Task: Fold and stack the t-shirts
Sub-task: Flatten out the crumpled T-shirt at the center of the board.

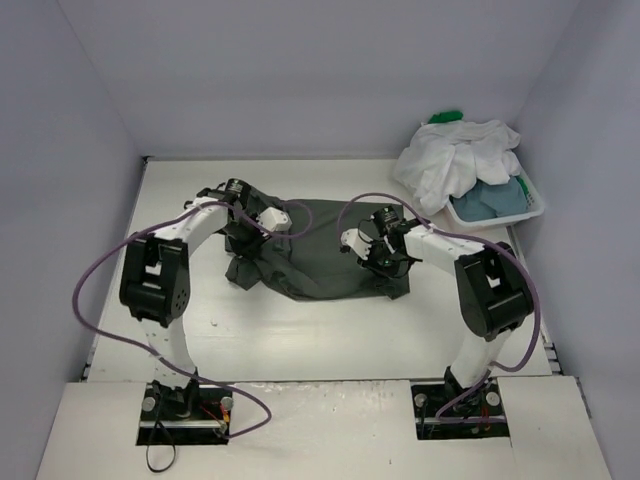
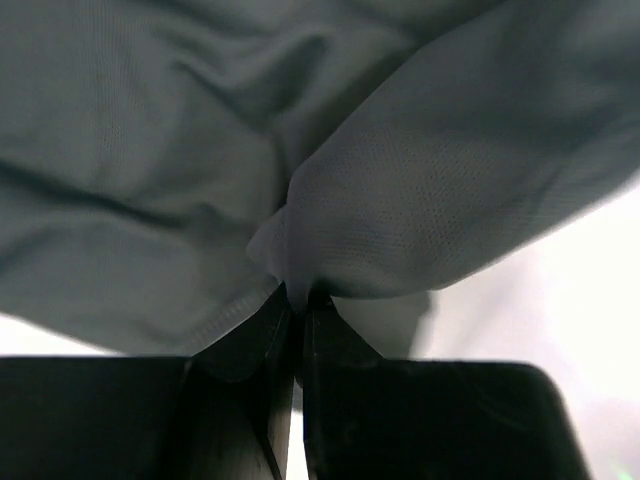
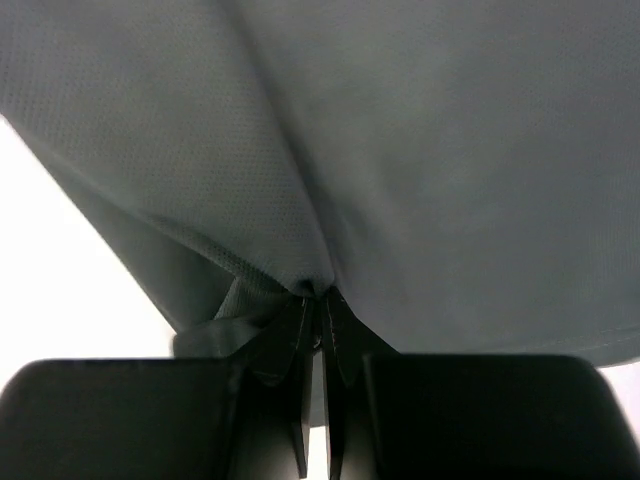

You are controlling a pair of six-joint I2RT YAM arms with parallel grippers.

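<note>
A dark grey t-shirt lies rumpled in the middle of the table. My left gripper is shut on a pinch of its cloth at the shirt's left side; the left wrist view shows the grey fabric bunched at the closed fingertips. At the shirt's right side my right gripper is shut on another fold, with the cloth gathered at its tips. A white t-shirt, a blue-grey one and a bit of green one are heaped in the basket at the back right.
The white slotted basket stands at the back right corner, near the right wall. Purple cables loop from both arms over the table. Bare white table lies between the shirt and the arm bases.
</note>
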